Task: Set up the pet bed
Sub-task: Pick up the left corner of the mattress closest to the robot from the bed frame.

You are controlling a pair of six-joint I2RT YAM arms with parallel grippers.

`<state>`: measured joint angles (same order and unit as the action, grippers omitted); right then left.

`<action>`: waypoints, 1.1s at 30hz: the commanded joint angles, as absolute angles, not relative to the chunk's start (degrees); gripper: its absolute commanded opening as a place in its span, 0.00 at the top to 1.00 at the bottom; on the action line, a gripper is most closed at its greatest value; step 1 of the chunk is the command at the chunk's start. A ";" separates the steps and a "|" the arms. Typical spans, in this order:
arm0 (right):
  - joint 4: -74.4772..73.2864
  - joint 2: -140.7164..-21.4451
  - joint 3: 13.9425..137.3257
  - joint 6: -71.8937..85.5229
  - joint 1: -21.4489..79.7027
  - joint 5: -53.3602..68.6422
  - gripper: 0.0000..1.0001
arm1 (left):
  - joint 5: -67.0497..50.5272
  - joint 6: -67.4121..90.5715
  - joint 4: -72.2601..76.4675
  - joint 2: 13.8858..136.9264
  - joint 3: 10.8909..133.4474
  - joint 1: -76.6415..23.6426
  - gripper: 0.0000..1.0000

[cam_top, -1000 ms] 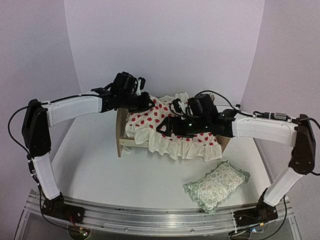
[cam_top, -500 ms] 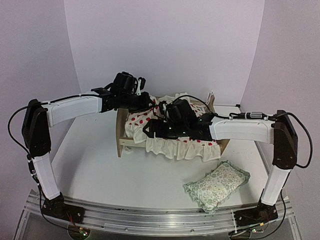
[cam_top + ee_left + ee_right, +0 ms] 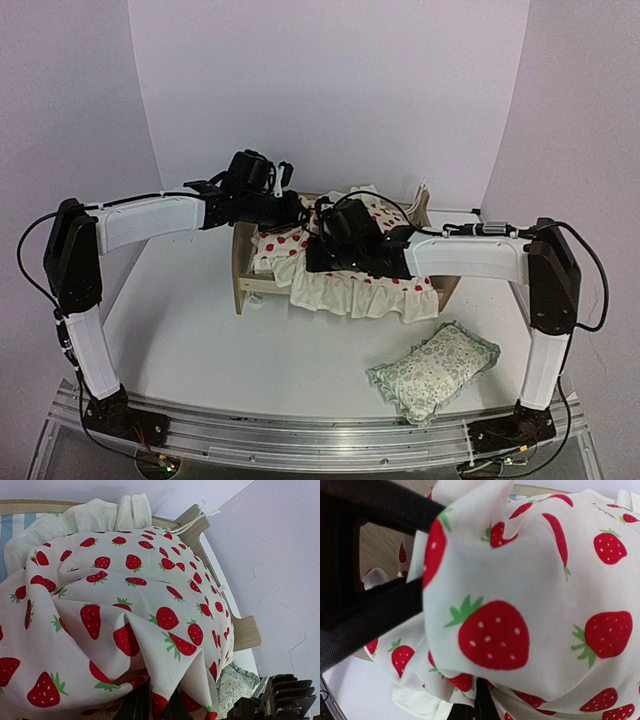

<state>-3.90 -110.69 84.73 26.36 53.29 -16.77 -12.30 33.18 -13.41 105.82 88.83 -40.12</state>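
The pet bed (image 3: 240, 262) is a light-wood frame at the middle of the table; its striped base (image 3: 15, 522) shows at one corner. A cream blanket (image 3: 345, 290) with red strawberries and a frilled edge lies bunched over it, hiding most of the base. My left gripper (image 3: 290, 210) is over the bed's far left part, shut on a fold of the blanket (image 3: 125, 600), its fingertips (image 3: 137, 707) buried in fabric. My right gripper (image 3: 318, 250) is close beside it, shut on another fold of the blanket (image 3: 520, 580).
A small green floral frilled pillow (image 3: 435, 370) lies on the table at the front right, apart from the bed. The bed's wooden end board (image 3: 245, 630) stands out past the blanket. White table surface (image 3: 180, 320) surrounds the bed, with curved white walls behind.
My right arm has swung left across the blanket toward the left gripper, and its jaws have gone from open to shut on the fabric. The left arm has barely moved.
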 commanded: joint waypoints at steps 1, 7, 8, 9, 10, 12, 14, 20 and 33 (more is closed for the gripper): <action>-1.89 -109.17 85.55 23.96 52.53 -17.23 1.00 | -14.93 32.38 -11.38 102.58 88.94 -40.08 0.80; -1.68 -104.81 82.87 25.71 49.38 -13.38 1.00 | -13.31 23.76 -11.04 96.55 87.24 -40.52 0.32; -1.67 -104.47 82.96 26.46 48.70 -12.03 1.00 | -12.52 22.06 -11.25 95.05 86.78 -40.62 0.25; -1.67 -104.36 83.15 27.23 48.05 -11.03 1.00 | -11.67 20.63 -11.60 93.82 86.33 -40.71 0.21; -1.75 -104.28 83.46 27.82 47.53 -10.13 1.00 | -10.83 19.12 -11.76 92.50 85.59 -40.78 0.17; -2.23 -104.30 84.42 28.26 47.01 -9.13 1.00 | -9.08 16.39 -11.78 89.31 82.94 -40.94 0.13; -2.88 -104.27 85.33 28.46 46.55 -8.60 1.00 | -6.27 14.09 -11.46 86.16 79.67 -41.05 0.06; -4.69 -104.48 87.35 29.41 44.86 -6.44 1.00 | -0.99 5.05 -5.24 75.10 63.33 -41.50 0.07; -7.75 -107.23 91.16 30.72 44.25 -5.72 1.00 | 14.90 -10.44 3.32 73.16 45.65 -51.12 0.27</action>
<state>-7.39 -107.02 88.04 30.00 44.87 -5.89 5.31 -4.04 -1.09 72.36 47.38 -49.29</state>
